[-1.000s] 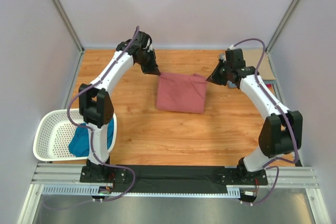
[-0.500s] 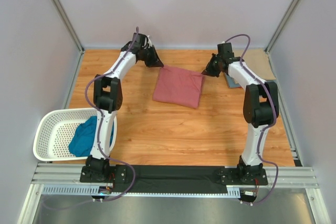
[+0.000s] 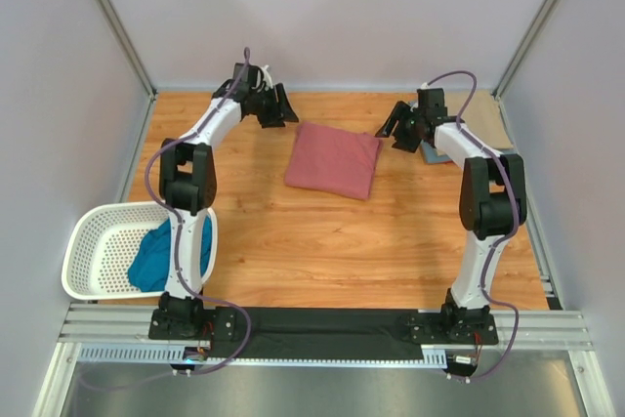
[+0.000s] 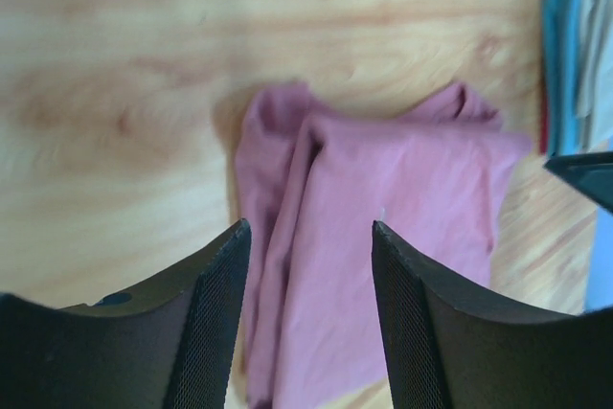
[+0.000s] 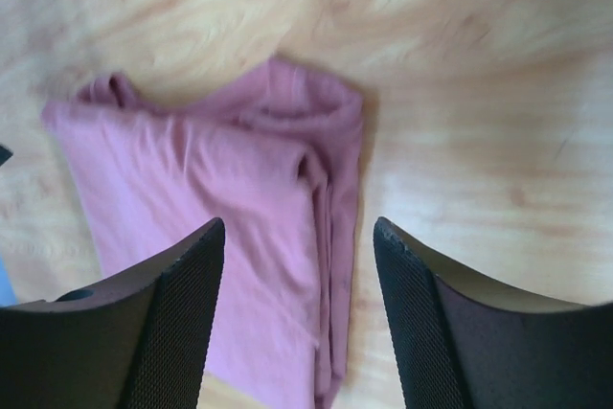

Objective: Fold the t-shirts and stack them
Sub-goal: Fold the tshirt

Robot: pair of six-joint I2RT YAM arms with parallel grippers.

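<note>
A dusty rose-red t-shirt [image 3: 332, 160] lies folded in a rough square on the wooden table, toward the back middle. My left gripper [image 3: 280, 110] hovers just off its far left corner, open and holding nothing. The left wrist view shows the shirt [image 4: 383, 237] below the left gripper [image 4: 308, 227]. My right gripper [image 3: 395, 126] hangs off the far right corner, also open and empty; in its wrist view the shirt's [image 5: 230, 198] folded edge lies under the right gripper [image 5: 299, 225]. A teal blue t-shirt [image 3: 161, 256] sits crumpled in the basket.
A white perforated basket [image 3: 93, 231] stands at the near left by the left arm's base. Folded cloth in blue and tan [image 3: 483, 116] lies at the back right corner, behind the right arm; its edges [image 4: 575, 45] show in the left wrist view.
Both grippers opened and let go of the rose-red shirt's far corners, then drew slightly outward. The shirt settled flat on the table.
</note>
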